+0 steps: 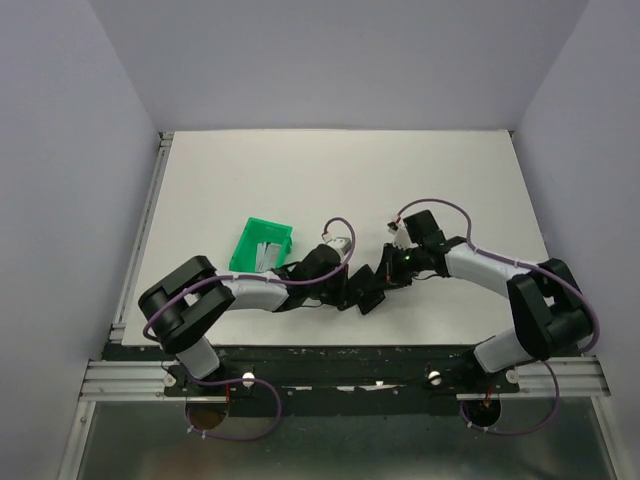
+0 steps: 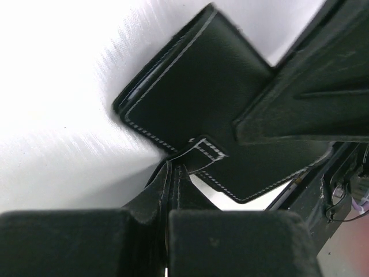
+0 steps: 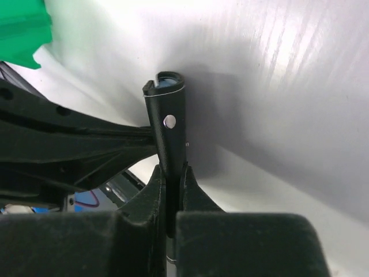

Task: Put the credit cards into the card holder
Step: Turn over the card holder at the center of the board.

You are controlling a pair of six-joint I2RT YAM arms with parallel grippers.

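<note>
Card holder (image 2: pixel 196 98) clamped in left hand (image 2: pixel 168 173) and right hand (image 3: pixel 171 173); credit cards (image 1: pixel 266 255) inside green bin (image 1: pixel 243 246)

black card holder (image 2: pixel 196 109), white stitching, folded shut, up on edge; pale credit cards (image 1: pixel 268 256) lying inside green bin (image 1: pixel 245 243)

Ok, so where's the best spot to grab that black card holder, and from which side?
Probably by its thin edges, coming in side-on. The card holder is a flat fold, so fingers fit across its thickness. Its stitched strap sticks out past one edge, where the left gripper pinches it; the right gripper clamps the studded panel from the opposite side.
</note>
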